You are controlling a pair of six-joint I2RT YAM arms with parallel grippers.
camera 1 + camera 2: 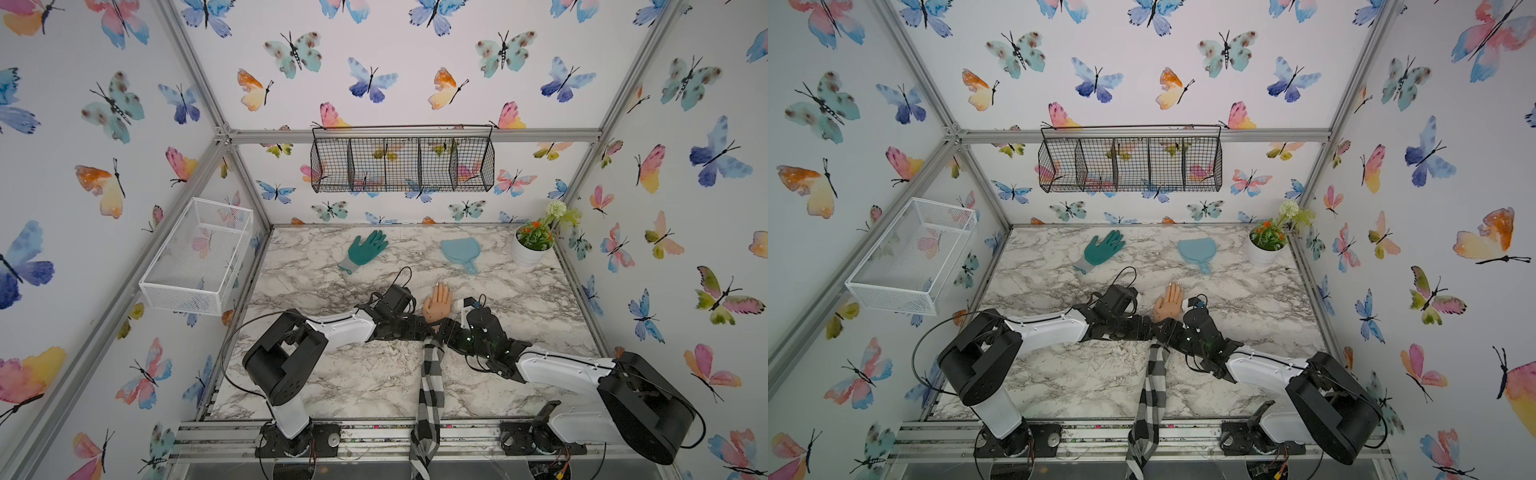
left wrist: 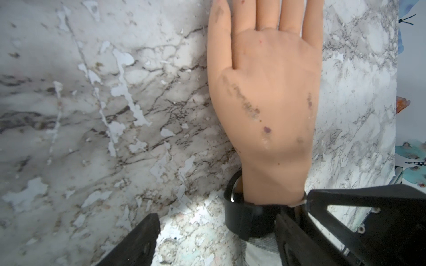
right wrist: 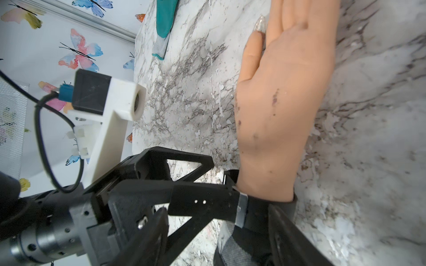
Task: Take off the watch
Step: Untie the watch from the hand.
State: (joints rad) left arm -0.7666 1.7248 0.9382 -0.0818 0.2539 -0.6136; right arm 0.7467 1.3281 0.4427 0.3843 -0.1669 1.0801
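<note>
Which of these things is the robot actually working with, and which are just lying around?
In use: watch, mannequin hand, checked sleeve, left gripper, right gripper.
Lying about: green glove, blue paddle, flower pot, white mesh basket, black wire basket.

Mannequin hand on marble table, teal glove beyond

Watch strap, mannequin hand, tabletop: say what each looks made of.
The watch strap is a smooth, dull black band, probably rubber or plastic, though leather can't be ruled out. The mannequin hand is matte peach with a seamless skin and dark smudges, so likely silicone or vinyl. The tabletop looks like printed marble film rather than stone, judging by its white flaked patches.
</note>
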